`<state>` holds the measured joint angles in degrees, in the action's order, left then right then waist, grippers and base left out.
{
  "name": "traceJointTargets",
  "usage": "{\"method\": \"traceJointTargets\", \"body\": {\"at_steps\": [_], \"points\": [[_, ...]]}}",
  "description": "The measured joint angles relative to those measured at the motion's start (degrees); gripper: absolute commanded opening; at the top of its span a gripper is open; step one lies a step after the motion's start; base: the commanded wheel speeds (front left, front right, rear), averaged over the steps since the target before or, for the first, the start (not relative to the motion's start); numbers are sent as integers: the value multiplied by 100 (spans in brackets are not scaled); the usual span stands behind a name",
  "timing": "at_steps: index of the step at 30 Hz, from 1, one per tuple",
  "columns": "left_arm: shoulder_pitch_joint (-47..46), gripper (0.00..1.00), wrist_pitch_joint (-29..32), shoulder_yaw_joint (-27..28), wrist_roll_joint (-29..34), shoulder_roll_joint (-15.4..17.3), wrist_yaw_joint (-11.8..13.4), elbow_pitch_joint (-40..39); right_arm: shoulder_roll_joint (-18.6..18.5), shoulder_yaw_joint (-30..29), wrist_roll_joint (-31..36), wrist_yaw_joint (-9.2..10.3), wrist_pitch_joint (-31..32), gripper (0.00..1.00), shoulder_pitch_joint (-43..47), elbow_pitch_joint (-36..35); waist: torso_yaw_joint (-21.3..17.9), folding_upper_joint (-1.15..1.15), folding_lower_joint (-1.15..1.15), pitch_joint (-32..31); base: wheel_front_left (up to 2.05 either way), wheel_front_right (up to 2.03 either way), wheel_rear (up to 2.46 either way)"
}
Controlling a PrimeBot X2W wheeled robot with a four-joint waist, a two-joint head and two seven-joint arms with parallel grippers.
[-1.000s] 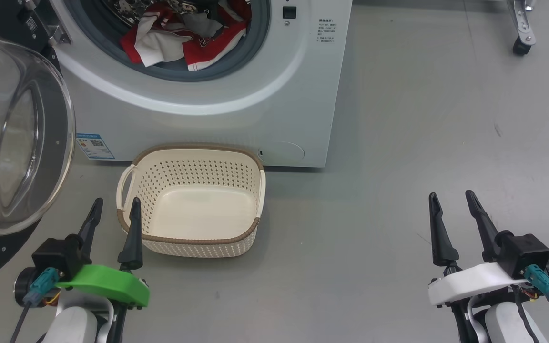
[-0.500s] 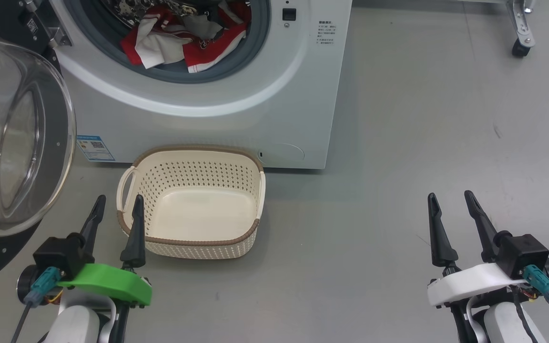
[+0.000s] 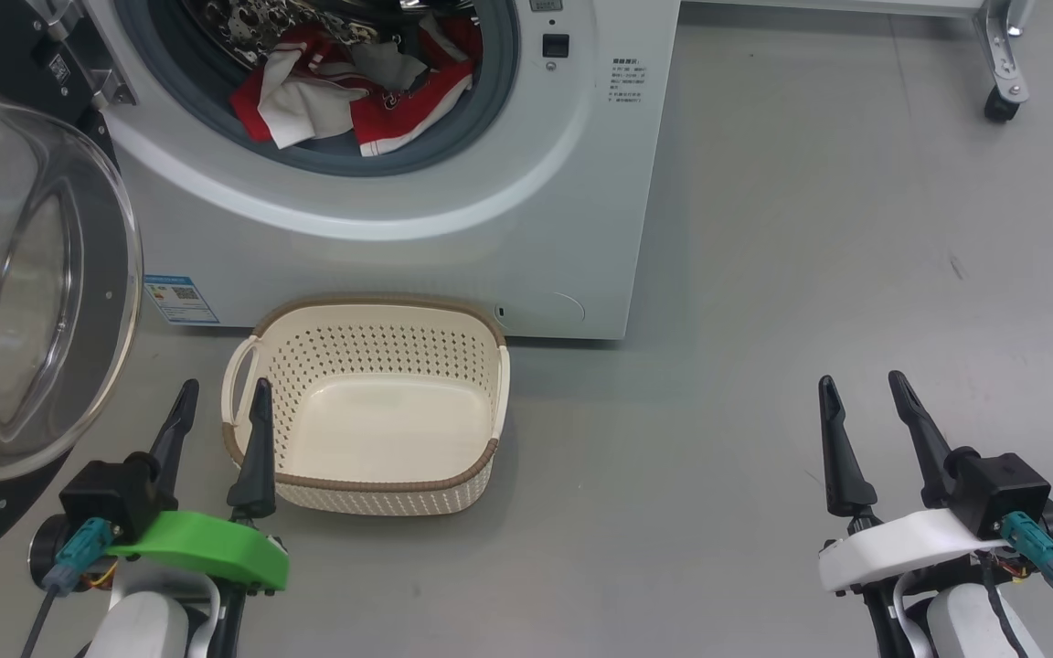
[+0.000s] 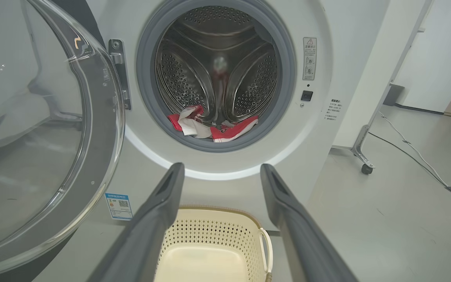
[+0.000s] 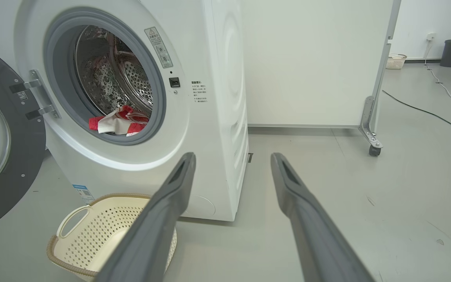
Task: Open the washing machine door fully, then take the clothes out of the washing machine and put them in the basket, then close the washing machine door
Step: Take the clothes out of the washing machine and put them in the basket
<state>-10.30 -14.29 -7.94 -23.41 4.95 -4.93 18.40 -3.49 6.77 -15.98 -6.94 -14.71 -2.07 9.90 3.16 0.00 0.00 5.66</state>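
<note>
The clothes (image 3: 353, 91) lie in a red and white heap at the front lip of the washing machine (image 3: 536, 228), and the washing machine door (image 3: 33, 274) hangs swung out on the robot's left, its glass bowl bulging toward the camera.

In the head view the basket (image 3: 380, 498) sits empty on the floor (image 3: 764, 320), right against the machine's front and below the opening. The left end effector (image 3: 225, 384) hovers by the basket's left handle; whether a finger touches the rim I cannot tell. The right end effector (image 3: 861, 377) hangs well apart to the right, over bare floor. Both are spread wide and hold nothing.

The left wrist view looks between wide-parted fingers straight at the drum (image 4: 217, 70), with the garments low against the grey rubber ring (image 4: 288, 78) and the basket just beneath.

The right wrist view takes the machine at an angle: door at the left, garments low in the mouth, basket at lower left, nothing between its parted fingers.

The door looks open wide enough, so the step in hand is probably the first reach for the laundry. The left arm seems better lined up. It should rise clear of the basket rim, keep off the door's glass, go in above the rubber ring, and pinch a thick bunch — not a single edge — before lifting it over the lip and lowering it into the basket.
</note>
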Motion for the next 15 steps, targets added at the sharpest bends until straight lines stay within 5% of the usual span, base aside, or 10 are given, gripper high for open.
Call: {"method": "traceJointTargets", "body": {"at_steps": [15], "points": [[7,100,-1,77,145,-10,19,-69,8,-1,1,-2,0,100,4,38,53,0,0,-8,120,-120,0]]}}
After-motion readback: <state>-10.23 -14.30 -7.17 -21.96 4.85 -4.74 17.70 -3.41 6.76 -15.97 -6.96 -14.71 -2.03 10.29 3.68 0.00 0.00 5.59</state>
